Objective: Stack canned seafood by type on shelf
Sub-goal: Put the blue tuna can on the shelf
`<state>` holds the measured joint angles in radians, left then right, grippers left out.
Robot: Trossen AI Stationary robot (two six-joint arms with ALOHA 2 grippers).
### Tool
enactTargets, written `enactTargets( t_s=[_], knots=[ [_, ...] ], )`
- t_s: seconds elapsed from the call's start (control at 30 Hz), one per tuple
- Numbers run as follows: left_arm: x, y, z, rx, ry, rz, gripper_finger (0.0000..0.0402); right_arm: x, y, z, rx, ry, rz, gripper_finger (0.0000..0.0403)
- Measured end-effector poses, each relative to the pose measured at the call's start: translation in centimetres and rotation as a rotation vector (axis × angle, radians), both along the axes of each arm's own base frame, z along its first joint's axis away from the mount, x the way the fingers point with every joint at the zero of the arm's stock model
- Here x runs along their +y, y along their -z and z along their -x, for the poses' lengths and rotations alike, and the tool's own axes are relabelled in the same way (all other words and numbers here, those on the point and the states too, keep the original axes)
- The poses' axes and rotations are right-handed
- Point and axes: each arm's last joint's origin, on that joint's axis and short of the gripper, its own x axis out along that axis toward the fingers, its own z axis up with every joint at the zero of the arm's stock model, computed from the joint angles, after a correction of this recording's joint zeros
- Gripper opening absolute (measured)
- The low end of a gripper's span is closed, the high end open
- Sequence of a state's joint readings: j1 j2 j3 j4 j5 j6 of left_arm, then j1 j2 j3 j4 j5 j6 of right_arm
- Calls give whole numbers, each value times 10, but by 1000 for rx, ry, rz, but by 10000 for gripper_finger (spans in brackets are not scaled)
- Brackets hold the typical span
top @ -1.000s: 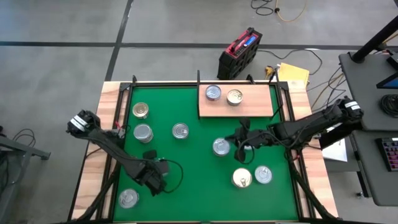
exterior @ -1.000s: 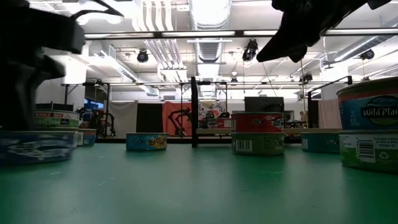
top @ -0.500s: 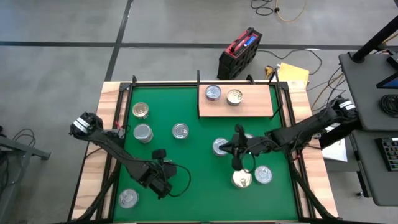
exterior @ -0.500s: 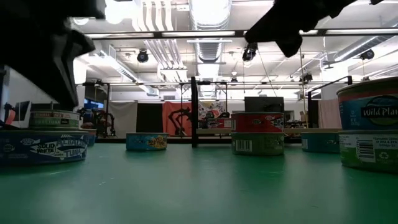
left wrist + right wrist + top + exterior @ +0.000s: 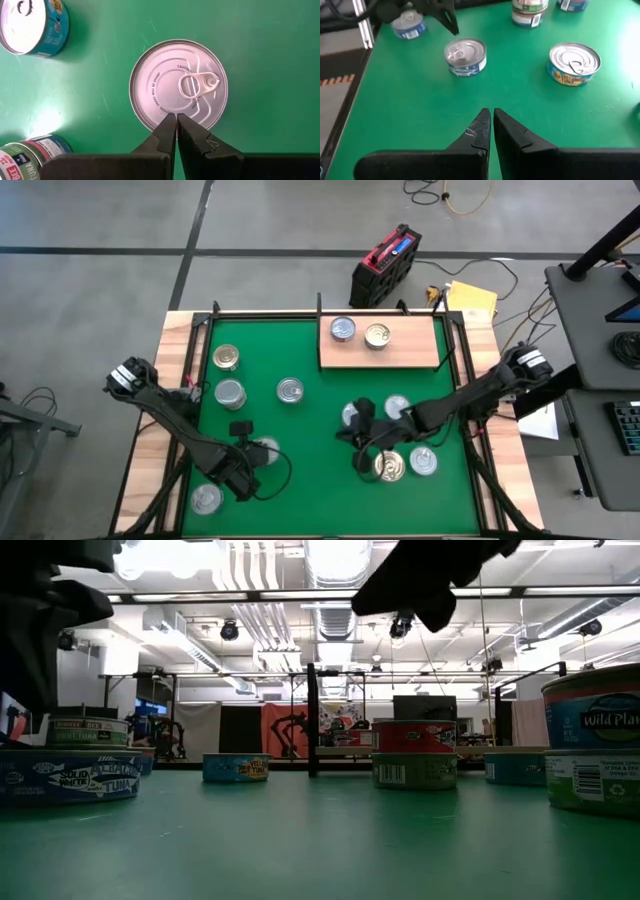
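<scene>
The pale wooden shelf (image 5: pixel 400 352) lies at the far edge of the green mat and carries two cans (image 5: pixel 343 329) (image 5: pixel 377 335) side by side. Several more cans stand on the mat. My left gripper (image 5: pixel 176 116) is shut, pointing steeply down over the rim of a silver-lidded can (image 5: pixel 178 85) at the near left (image 5: pixel 266 450). In the low view that can (image 5: pixel 70 780) stands clear beneath the dark arm. My right gripper (image 5: pixel 491 111) is shut and hovers over bare mat near the middle (image 5: pixel 348 437), pointing toward the table's left.
Loose cans stand at the left (image 5: pixel 226 357) (image 5: pixel 230 393) (image 5: pixel 290 390), the near left corner (image 5: pixel 207 498), the centre (image 5: pixel 397 408), and the near right, gold-lidded (image 5: pixel 390 467) and silver (image 5: pixel 423 461). Bare mat lies between my grippers.
My right gripper has swung toward the table's left and near edge, staying shut and uncovering a can at the centre. My left gripper has risen off the near-left can and rolled a little, staying shut. The can now shows beside it and stands still.
</scene>
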<state>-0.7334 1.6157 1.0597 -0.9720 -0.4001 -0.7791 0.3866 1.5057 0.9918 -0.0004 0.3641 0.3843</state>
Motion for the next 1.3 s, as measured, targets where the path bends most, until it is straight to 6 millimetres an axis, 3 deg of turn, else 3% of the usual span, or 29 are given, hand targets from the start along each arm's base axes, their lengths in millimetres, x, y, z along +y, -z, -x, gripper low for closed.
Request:
enactTargets(
  t_s=[0.17,0.53,1.0,1.3],
  knots=[
    [2,10,7,16,-6,-14,0,12,-2,-16,12,-13,5,12],
    [-1,29,14,-23,-27,36,0,38,13,-39,112,-34,22,12],
    [-1,33,14,-40,-27,55,0,42,25,-41,136,-17,4,12],
    [-13,31,1,-184,31,146,0,45,23,-41,119,-28,-4,12]
  ],
)
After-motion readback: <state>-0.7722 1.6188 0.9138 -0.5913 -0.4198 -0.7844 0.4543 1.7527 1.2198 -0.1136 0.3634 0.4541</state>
